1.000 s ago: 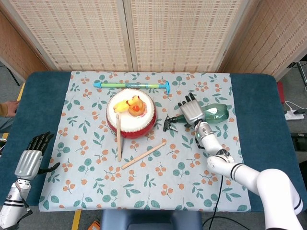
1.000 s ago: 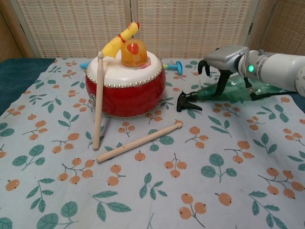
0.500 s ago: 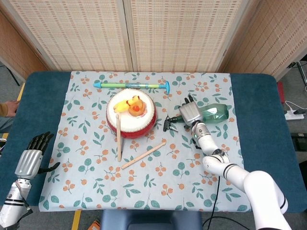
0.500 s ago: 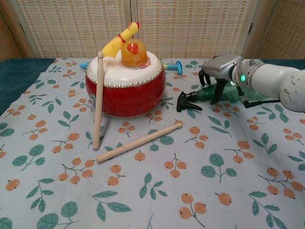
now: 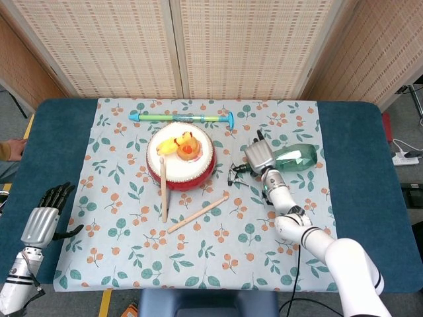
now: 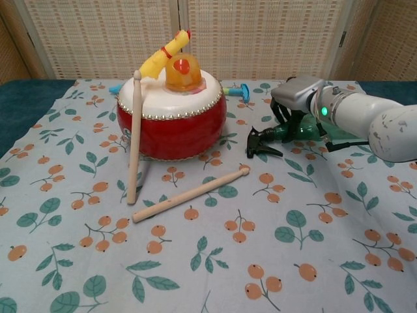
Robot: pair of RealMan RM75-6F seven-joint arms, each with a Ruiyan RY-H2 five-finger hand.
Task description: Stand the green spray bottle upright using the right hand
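Observation:
The green spray bottle [image 5: 295, 158] lies on its side on the floral cloth, its black nozzle [image 6: 260, 142] pointing toward the drum. My right hand [image 5: 259, 158] lies over the bottle's neck, and in the chest view its fingers [image 6: 285, 119] curl down around the neck just behind the nozzle. The green body [image 6: 311, 132] is mostly hidden behind the hand and forearm there. My left hand [image 5: 42, 221] is over the table's left end, fingers apart and holding nothing.
A red drum [image 5: 180, 158] with a yellow toy on top stands left of the bottle. One drumstick [image 5: 163, 189] leans on it, another [image 5: 197, 213] lies in front. A blue-green tube [image 5: 182, 117] lies at the back. Cloth [image 5: 264, 257] covers the table.
My right hand has dropped onto the bottle's neck and curled its fingers around it. The nozzle end has shifted slightly right. The left hand has barely moved.

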